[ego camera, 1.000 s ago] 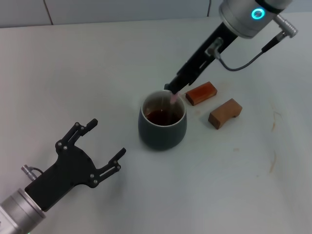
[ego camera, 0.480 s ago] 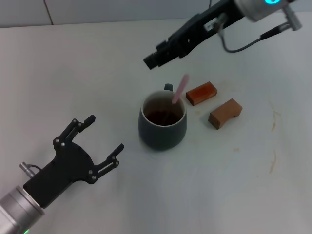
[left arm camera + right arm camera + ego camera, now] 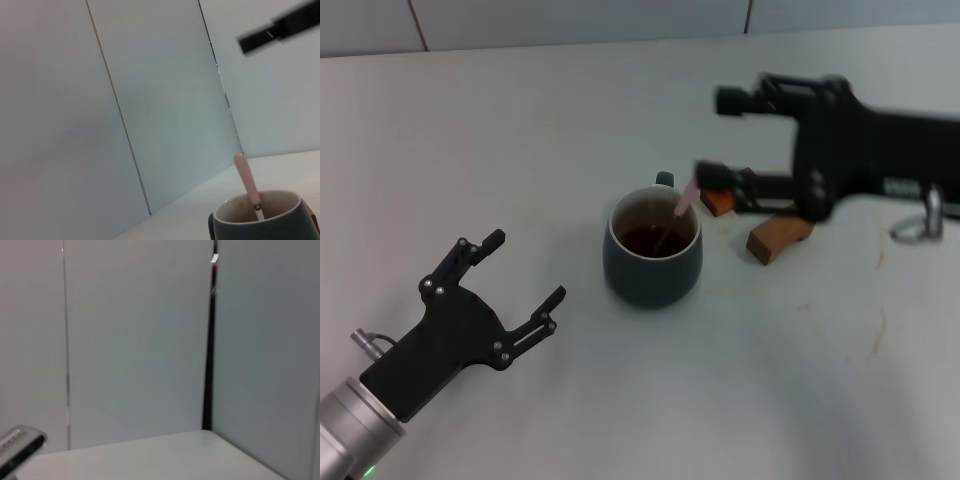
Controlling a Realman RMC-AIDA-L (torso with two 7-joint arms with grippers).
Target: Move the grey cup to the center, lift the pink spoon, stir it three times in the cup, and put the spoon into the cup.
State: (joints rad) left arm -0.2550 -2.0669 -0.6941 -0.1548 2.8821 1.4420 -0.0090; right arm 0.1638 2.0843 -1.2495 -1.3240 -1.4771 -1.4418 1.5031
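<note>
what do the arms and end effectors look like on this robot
Both end effectors are matte black with two long, slim fingers. The left end effector has small silver screws dotting its linkages and sits on a silver cylindrical wrist with a short metal plug. The right end effector is the same black build, with a silver connector behind its body.

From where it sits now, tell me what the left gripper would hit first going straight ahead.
Probably nothing: the open left gripper points up-right past the grey cup. It might clip the cup's far rim, but depth is unclear.

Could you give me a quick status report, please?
Both hands open: left hand low, right hand beyond the mug. Spoon in mug. Nothing in the way.
</note>
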